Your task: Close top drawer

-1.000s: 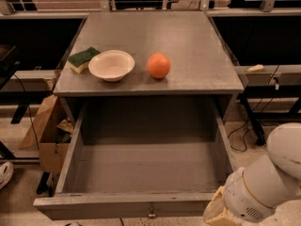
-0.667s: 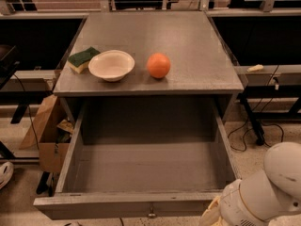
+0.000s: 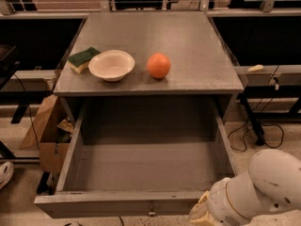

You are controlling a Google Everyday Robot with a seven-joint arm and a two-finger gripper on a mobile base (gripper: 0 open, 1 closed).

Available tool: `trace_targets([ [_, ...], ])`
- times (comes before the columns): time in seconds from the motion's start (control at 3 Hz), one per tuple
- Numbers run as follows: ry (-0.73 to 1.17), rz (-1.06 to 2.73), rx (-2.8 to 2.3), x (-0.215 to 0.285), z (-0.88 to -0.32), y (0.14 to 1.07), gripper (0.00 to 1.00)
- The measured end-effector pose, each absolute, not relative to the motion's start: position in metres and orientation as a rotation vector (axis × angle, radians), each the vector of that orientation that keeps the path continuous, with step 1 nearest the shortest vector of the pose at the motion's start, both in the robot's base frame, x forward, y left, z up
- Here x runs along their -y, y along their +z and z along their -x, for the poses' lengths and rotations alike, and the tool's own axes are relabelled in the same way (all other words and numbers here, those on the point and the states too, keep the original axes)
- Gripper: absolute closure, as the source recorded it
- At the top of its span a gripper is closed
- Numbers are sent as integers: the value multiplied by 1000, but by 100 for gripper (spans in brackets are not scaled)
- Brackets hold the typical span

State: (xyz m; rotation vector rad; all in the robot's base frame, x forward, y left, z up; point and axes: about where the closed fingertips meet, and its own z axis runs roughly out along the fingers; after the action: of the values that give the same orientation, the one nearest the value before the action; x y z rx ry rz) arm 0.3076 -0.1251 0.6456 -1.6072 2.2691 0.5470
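Standing open, the top drawer (image 3: 117,202) has the hand (image 3: 201,214) by its front.

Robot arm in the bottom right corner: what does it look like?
The arm is a smooth white shell in fat rounded segments, with a dark seam between them. Its tip, the gripper, is cream-yellow and sits at the bottom edge of the picture, beside the front of the top drawer. No cables show.

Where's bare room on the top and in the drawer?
Cabinet top: the back strip and the whole right side past the orange are bare; the front-left is crowded with sponge, bowl and orange. Top drawer: open, floor bare wall to wall. The gripper sits low by the drawer front's right end.
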Motion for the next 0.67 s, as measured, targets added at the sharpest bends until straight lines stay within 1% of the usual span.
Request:
trace_targets([
  [0.33, 547, 1607, -2269, 125, -307, 646, 35],
  [0.67, 517, 1585, -2257, 120, -323, 649, 12],
])
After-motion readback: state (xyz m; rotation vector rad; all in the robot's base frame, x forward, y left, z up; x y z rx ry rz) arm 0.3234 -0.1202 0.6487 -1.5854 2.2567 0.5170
